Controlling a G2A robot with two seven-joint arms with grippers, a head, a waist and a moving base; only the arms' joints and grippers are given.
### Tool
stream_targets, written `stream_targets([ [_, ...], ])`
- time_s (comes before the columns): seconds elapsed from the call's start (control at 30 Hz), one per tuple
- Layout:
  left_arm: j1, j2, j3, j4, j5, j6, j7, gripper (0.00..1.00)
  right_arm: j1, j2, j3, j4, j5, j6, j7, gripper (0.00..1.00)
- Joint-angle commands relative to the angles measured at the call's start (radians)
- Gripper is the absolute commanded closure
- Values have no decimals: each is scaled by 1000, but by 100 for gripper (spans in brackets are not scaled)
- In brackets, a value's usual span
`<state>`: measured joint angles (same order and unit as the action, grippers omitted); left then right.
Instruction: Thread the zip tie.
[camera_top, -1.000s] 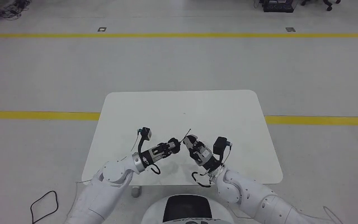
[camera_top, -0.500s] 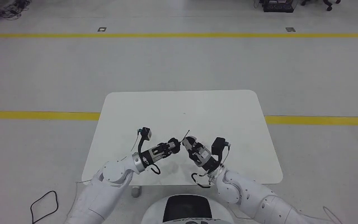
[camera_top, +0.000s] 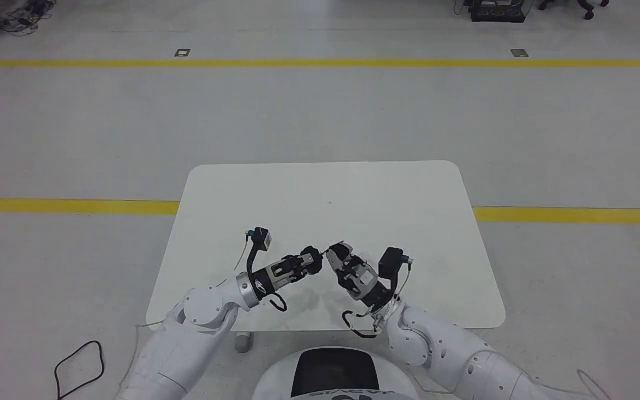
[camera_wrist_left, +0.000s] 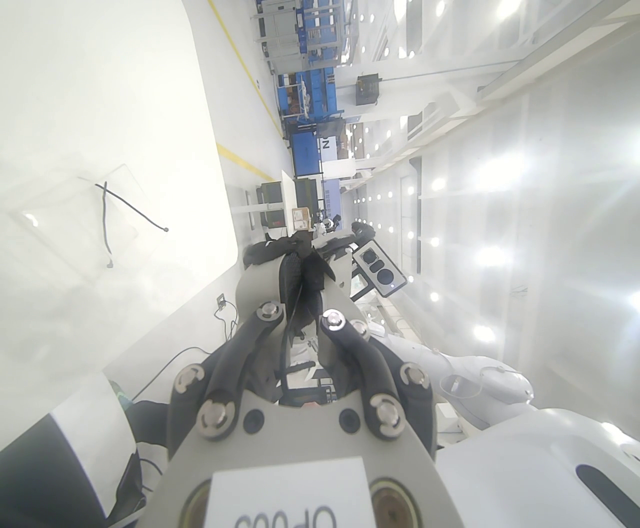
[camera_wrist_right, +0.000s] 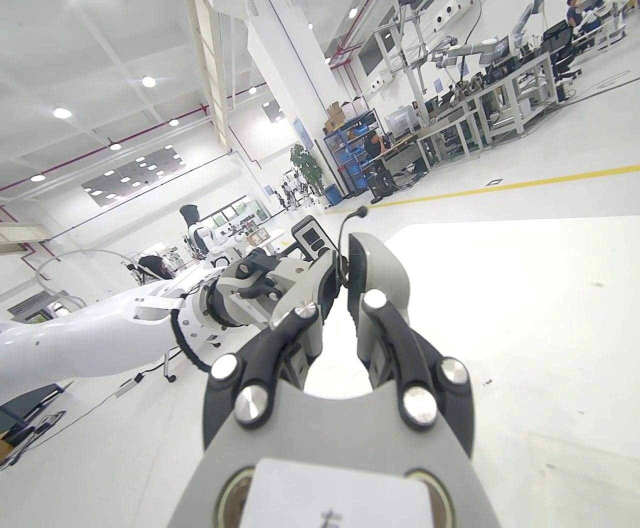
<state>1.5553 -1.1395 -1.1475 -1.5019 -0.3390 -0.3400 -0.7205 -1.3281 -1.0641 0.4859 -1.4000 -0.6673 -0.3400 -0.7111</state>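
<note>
Above the near side of the white desk (camera_top: 400, 200), the left gripper (camera_top: 311, 259) and right gripper (camera_top: 334, 257) meet tip to tip. The right fingers (camera_wrist_right: 372, 270) are pressed together on a black zip tie (camera_wrist_right: 341, 245), whose head pokes up past their tips. The tie's thin strap runs on between the left fingers (camera_wrist_left: 265, 300), which stand narrow and pinch it. On the desk, two loose black strands (camera_wrist_left: 107, 220) lie crossed on a clear sheet (camera_wrist_left: 60, 200).
</note>
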Motion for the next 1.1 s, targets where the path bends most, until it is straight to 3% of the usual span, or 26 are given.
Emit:
stream_targets([
  [0.0,0,0,0,0,0,0,0,100,-6,6,1,-2,-14,0,-9,0],
  [0.17,0,0,0,0,0,0,0,100,-21,24,-7,-7,-55,0,-30,0],
  [0.47,-4,-1,8,0,-5,12,17,100,-23,23,-4,-12,-50,0,-25,0],
  [0.57,-6,2,-1,8,-45,14,3,100,-33,34,9,-39,-16,0,1,0],
  [0.77,-5,13,-47,14,-113,18,-32,100,-26,90,4,-99,40,0,39,0],
  [1.07,7,25,-87,1,-168,32,-51,100,77,220,-105,-231,233,0,223,0],
])
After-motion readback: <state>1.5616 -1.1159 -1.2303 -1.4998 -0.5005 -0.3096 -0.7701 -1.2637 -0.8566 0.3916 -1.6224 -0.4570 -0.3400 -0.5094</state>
